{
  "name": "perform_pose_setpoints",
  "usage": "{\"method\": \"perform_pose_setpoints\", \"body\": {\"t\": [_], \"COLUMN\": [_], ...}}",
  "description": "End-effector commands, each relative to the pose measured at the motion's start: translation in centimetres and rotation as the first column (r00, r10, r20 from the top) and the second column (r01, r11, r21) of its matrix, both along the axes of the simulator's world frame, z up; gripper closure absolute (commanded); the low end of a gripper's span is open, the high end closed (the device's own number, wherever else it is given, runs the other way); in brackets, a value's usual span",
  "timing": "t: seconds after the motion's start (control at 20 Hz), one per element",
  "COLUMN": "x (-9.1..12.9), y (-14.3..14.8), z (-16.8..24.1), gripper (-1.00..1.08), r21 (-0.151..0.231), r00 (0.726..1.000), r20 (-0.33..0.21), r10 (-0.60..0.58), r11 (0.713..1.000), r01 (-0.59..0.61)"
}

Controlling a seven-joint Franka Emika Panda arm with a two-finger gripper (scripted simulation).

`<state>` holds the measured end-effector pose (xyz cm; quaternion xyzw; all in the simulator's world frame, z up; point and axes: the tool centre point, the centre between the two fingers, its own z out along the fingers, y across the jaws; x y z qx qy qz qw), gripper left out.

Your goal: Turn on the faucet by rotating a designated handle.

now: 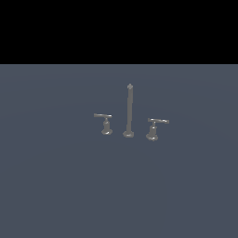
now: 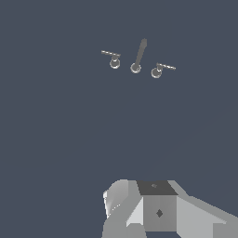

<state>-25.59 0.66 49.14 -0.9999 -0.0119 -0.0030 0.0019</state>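
My claw [image 2: 139,209] shows only as grey housing; I cannot tell if it is spread or pressed together. The faucet's spout rod [image 1: 129,110] stands mid-frame in the exterior view, the wider-based handle [image 1: 154,128] to its right, the smaller handle [image 1: 105,123] left.

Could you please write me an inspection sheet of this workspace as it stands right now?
Surface: flat, plain blue-grey floor, unmarked.
Faucet: tall thin spout rod upright on a round foot, one lever handle on each side.
Handle: the wider-based handle stands at the exterior view's right of the spout, apart from it, lever bar roughly level.
Twin handle: the smaller handle stands at the exterior view's left of the spout.
Clutter: nothing seen.
Gripper: only part of the grey gripper body shows in the wrist view, far from the faucet; fingers hidden, state cannot be told.
Cables: nothing seen.
Surroundings: black band above the floor, nothing else.
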Motion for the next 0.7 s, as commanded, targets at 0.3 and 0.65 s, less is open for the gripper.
{"method": "perform_pose_setpoints", "body": {"t": [0.3, 0.65], "x": [0.5, 0.8], "y": [-0.6, -1.0], "z": [-0.3, -0.4], "gripper": [1.08, 1.08], "r21": [0.008, 0.012], "r00": [1.0, 1.0], "r20": [-0.01, -0.018], "r10": [-0.004, -0.004], "r11": [1.0, 1.0], "r01": [0.004, 0.004]}}
